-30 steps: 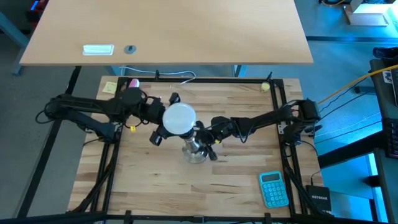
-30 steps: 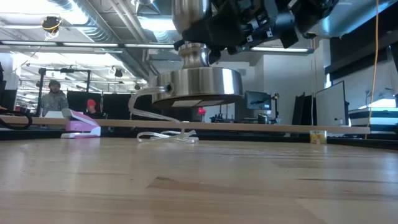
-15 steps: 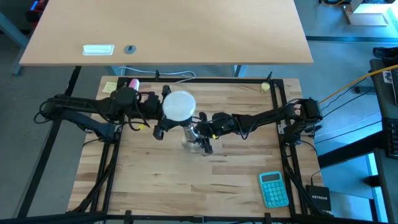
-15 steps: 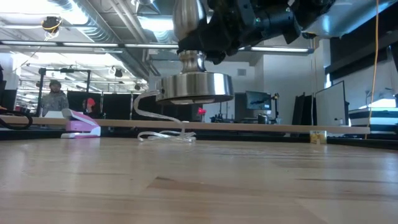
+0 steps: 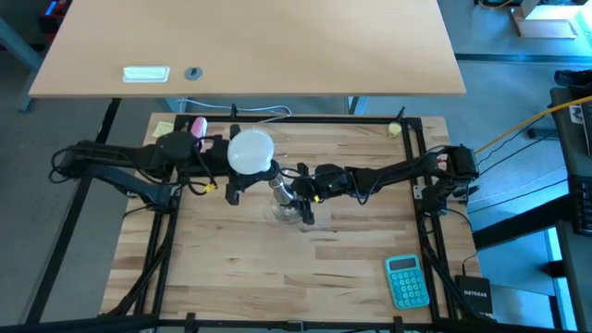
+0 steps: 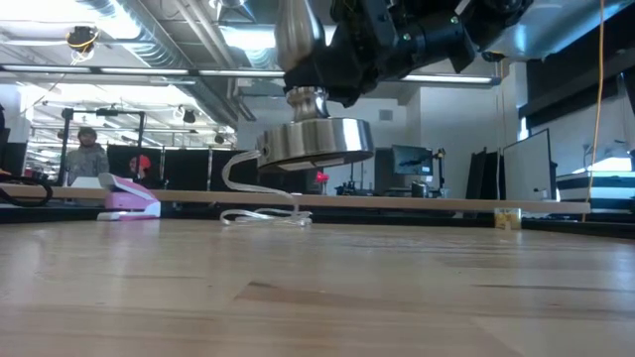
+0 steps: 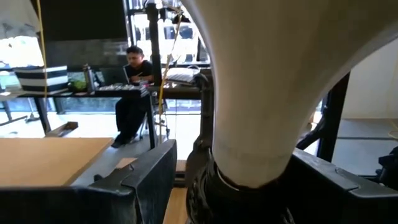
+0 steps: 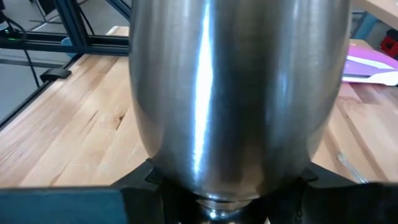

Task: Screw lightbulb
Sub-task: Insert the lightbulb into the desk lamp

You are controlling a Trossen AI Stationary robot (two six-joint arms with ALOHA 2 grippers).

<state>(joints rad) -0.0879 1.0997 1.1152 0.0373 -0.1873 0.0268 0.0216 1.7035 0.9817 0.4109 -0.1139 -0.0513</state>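
Observation:
The white frosted lightbulb (image 5: 252, 153) is up in the air over the table's middle, with my left gripper (image 5: 239, 166) part open around it. In the left wrist view its narrow neck (image 7: 249, 162) points down into a black ring (image 7: 239, 196). Beside it is the shiny metal socket stand (image 5: 285, 196). My right gripper (image 5: 298, 192) is shut on this stand. The low view shows the stand's round base (image 6: 316, 144) hanging tilted, well clear of the tabletop. My left gripper has the lightbulb between its two fingers (image 7: 146, 180), which come level from the table's left. They stand at either side of the bulb's lower, tapering part (image 7: 249, 124); a gap shows between the left finger and the bulb. The bulb is lifted clear, globe up. My right gripper pinches the stand between its two fingers (image 8: 140, 183), at the narrow part (image 8: 217, 205) below the wide metal body. The fingers come from the table's right, slanting slightly down, across the stand. The stand is lifted clear, with its base (image 6: 316, 144) tilted.
A teal calculator (image 5: 407, 280) lies near the front right. A pink object (image 5: 197, 125) and a white cable (image 6: 263, 213) lie at the far edge. People sit in the room beyond the table (image 6: 87, 154).
My left gripper has moved with the lightbulb toward the table's far left and turned. My right gripper has shifted a little the same way with the stand. The stand's base has gone from level to tilted and stays clear of the table.

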